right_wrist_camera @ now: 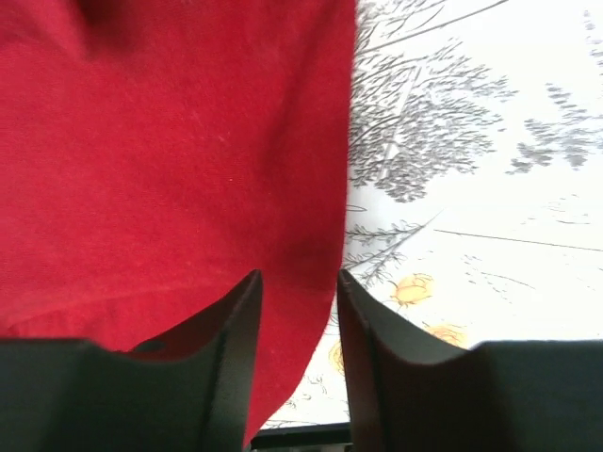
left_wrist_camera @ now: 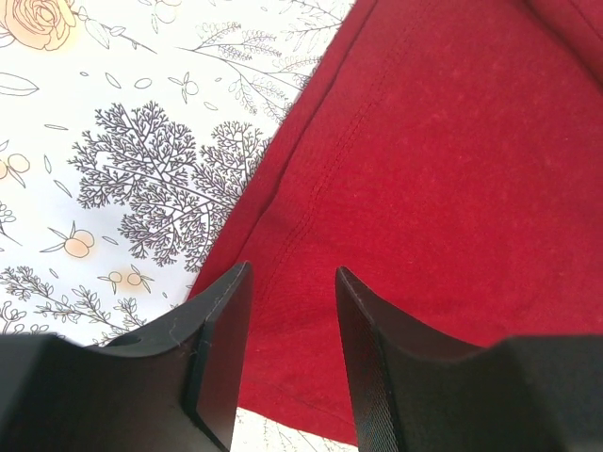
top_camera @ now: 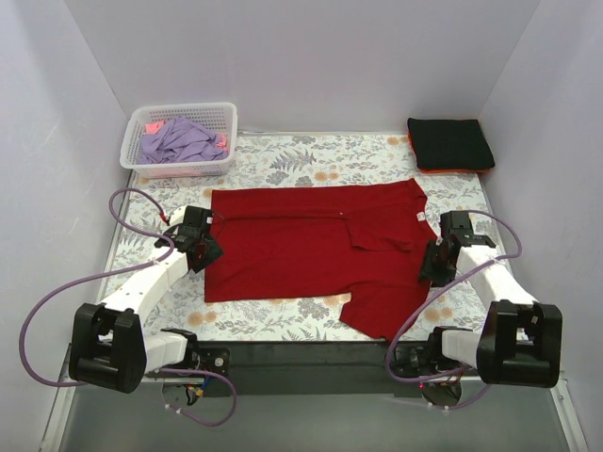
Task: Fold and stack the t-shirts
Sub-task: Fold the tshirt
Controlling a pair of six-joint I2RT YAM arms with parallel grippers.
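A deep-red t-shirt [top_camera: 311, 245] lies spread flat across the middle of the floral table cloth [top_camera: 311, 155], its small white neck label [top_camera: 420, 217] at the right end. My left gripper [top_camera: 209, 247] hovers open over the shirt's left hem; in the left wrist view the gripper [left_wrist_camera: 292, 271] straddles the stitched edge of the red cloth [left_wrist_camera: 452, 169]. My right gripper [top_camera: 429, 268] stands open at the shirt's right edge; in the right wrist view the gripper [right_wrist_camera: 300, 275] has the red cloth [right_wrist_camera: 170, 141] edge lying between and below the fingers. Neither pinches fabric.
A white lattice basket [top_camera: 179, 168] at the back left holds a lavender tee [top_camera: 184, 139] and a bit of pink one [top_camera: 153, 125]. A folded black tee [top_camera: 450, 141] on an orange-red one [top_camera: 415, 162] sits at the back right. Grey walls close in three sides.
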